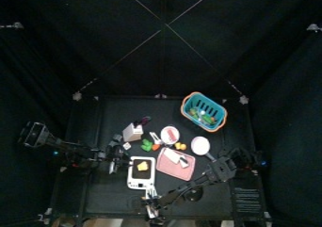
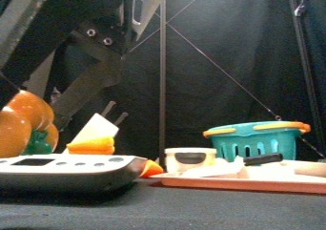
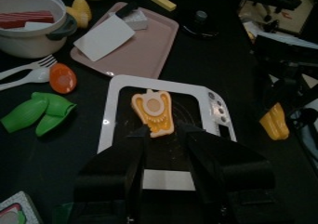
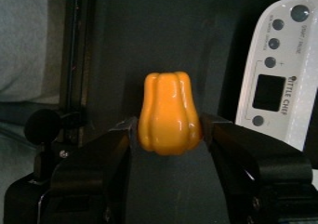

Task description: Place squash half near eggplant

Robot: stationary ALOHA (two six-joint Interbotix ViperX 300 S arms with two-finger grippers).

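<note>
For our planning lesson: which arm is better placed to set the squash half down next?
Right. The right gripper has the squash half between its jaws; the left gripper hangs over the white toy cooktop, away from it.

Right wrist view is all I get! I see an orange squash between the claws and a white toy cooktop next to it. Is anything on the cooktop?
Observer: Yes, a yellow-orange piece lies on the cooktop.
Operator: What's past the cooktop?
Observer: A pink tray lies just beyond it.
Operator: Where's the other arm?
Observer: The left gripper hangs over the cooktop, on the other side of it from your squash half.
Operator: Is there a basket?
Observer: Yes, a teal basket stands at the table's far right corner.
</note>
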